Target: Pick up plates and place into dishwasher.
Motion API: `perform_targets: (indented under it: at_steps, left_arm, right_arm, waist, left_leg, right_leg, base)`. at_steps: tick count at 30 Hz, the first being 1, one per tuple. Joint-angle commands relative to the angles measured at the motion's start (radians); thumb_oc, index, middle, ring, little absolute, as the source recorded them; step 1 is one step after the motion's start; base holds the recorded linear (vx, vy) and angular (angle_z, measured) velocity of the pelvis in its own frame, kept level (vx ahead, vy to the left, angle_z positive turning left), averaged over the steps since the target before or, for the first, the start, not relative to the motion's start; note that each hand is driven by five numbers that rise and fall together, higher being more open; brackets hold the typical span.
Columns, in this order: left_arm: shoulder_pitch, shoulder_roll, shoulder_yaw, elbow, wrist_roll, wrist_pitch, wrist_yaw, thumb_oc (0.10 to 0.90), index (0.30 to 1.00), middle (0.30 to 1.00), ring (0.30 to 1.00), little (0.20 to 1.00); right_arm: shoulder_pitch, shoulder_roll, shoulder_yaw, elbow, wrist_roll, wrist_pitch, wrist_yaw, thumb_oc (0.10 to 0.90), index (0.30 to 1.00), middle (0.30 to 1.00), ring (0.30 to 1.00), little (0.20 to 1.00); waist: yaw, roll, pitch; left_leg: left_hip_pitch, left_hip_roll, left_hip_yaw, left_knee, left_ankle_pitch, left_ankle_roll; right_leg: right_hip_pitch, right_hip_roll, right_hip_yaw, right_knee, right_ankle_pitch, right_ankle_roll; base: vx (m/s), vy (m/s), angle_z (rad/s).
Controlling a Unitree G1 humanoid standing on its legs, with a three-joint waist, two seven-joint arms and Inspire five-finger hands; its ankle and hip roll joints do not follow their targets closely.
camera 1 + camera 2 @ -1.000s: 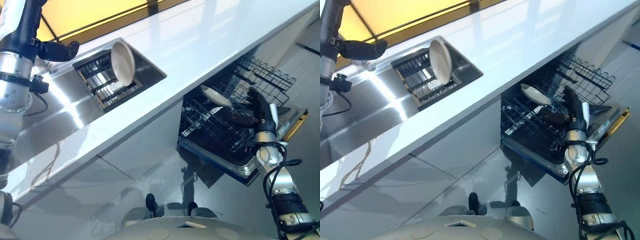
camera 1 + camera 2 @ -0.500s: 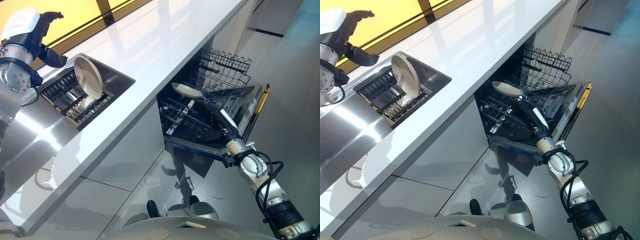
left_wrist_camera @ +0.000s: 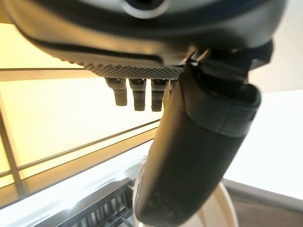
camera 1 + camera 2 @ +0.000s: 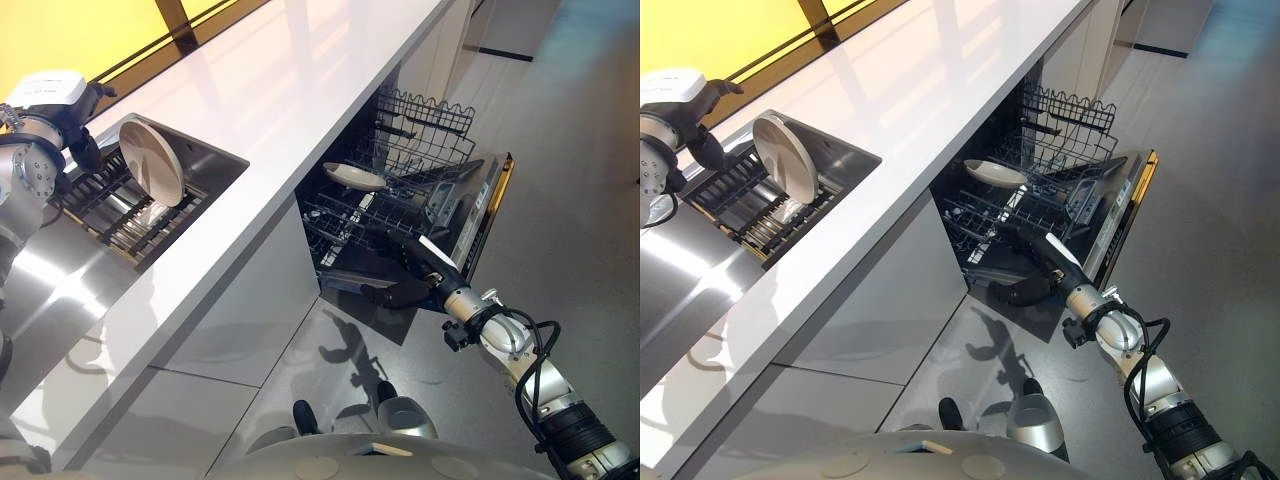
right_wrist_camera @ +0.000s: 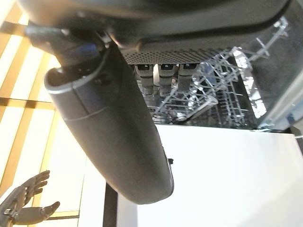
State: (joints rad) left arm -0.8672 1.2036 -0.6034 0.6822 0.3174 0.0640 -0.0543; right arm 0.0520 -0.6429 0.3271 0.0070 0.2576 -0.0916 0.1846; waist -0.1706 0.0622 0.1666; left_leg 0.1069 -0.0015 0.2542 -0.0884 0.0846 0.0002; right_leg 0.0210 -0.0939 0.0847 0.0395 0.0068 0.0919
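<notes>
- Risk first: the round cream ceramic plate (image 4: 152, 162) stands on edge in the dark slatted drying rack (image 4: 110, 205) set in the steel sink (image 4: 215, 165); a poor grasp could, I judge, tip it out of its slot or knock it against the sink wall.
- The left hand (image 4: 82, 135) sits just left of that plate, near its rim; its fingers look relaxed and hold nothing, with the plate edge visible past the thumb in the left wrist view.
- The open dishwasher (image 4: 1120, 215) sits below the white countertop (image 4: 300, 90), its dark wire lower rack (image 4: 1010, 215) pulled out and an upper rack (image 4: 1070, 125) behind.
- 1 shallow cream dish (image 4: 994, 172) already lies in the lower rack, tilted rather than upright; it may crowd the next plate.
- The right hand (image 4: 1032, 262) hangs at the rack's front edge, fingers extended and apart, gripping nothing; a careless move could snag the wires.
</notes>
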Motion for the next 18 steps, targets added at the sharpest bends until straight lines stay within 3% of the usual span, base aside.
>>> perform_targets:
  at_steps: [1,11,18]
  left_arm:
    - [-0.174,0.082,0.036,0.067,0.057,0.019,0.088,0.8,0.9,0.9,0.9,0.9]
    - [-0.205,0.044,0.021,0.125,0.096,0.088,0.276,0.8,0.9,0.9,0.9,0.9]
    - [-0.183,0.006,0.035,0.131,0.092,0.102,0.337,0.8,0.9,0.9,0.9,0.9]
  right_arm:
    - [-0.036,-0.027,-0.017,-0.126,0.06,-0.078,0.032,0.8,0.9,0.9,0.9,0.9]
    - [-0.002,-0.033,0.037,-0.123,0.029,-0.068,0.039,0.8,0.9,0.9,0.9,0.9]
    - [0.021,-0.037,0.057,-0.116,0.002,-0.061,0.032,0.8,0.9,0.9,0.9,0.9]
  waist:
    - [-0.011,-0.013,-0.037]
    - [-0.032,-0.039,-0.015]
    - [-0.048,-0.041,0.003]
  left_leg:
    - [-0.041,-0.102,-0.015,0.19,-0.21,0.074]
    - [-0.057,-0.119,-0.019,0.191,-0.221,0.083]
    - [-0.065,-0.123,-0.024,0.167,-0.215,0.084]
  right_leg:
    - [-0.08,-0.008,-0.01,0.034,0.07,0.083]
    - [-0.166,-0.019,0.007,0.06,0.129,0.089]
    - [-0.219,-0.014,0.012,0.08,0.161,0.085]
  base:
    - [0.08,0.07,-0.07]
    - [0.07,0.057,-0.09]
    - [0.04,0.041,-0.02]
